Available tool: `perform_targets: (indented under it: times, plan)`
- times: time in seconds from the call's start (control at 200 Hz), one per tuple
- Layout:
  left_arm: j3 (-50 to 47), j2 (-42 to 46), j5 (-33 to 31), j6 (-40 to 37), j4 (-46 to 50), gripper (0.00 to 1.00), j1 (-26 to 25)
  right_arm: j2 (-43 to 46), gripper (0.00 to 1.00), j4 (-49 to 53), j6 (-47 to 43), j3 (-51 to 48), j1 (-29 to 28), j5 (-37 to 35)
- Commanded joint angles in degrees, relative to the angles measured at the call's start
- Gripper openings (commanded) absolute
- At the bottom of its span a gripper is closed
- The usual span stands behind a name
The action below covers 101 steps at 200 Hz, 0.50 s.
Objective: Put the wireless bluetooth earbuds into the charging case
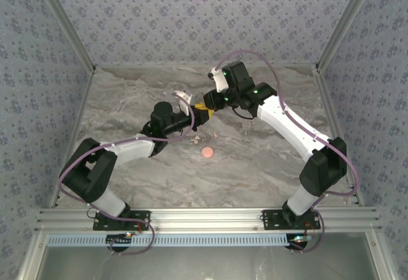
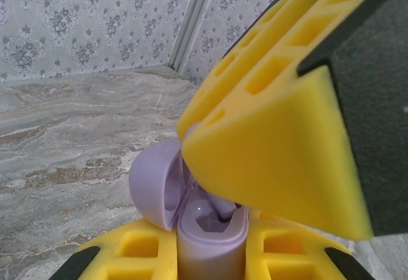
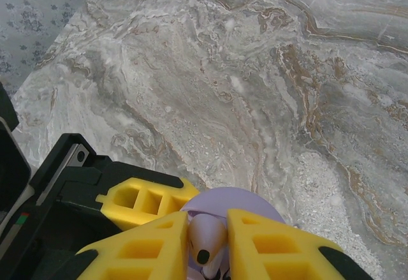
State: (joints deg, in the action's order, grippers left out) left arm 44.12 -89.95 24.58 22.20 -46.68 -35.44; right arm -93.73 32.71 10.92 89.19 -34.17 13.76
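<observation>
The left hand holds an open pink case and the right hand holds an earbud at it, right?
Not pink: the left wrist view shows the open case in the left hand is lilac. The right hand does hold an earbud at it.

text: none readable | labels, brands: none readable | numbers, signs: none readable

Black-and-white arms (image 1: pixel 131 148), lilac cables (image 1: pixel 247 51), yellow hollow-celled pincer fingers (image 3: pixel 271 249)
</observation>
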Motion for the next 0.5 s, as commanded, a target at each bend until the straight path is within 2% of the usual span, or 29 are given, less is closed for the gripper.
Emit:
perform_targets:
  times: [0.0,0.5]
  plan:
    - [1.3,1.5,-1.1,0.1,-2.2,0.14,-0.4,1.6,0.23,0.9,0.3,-1.2,-0.4,-0.7]
    - [1.5,2.0,-3.0,-1.4,-0.6,0.14,-0.4,3.0,0.25,1.5,0.0,-1.9,-0.5,-2.2]
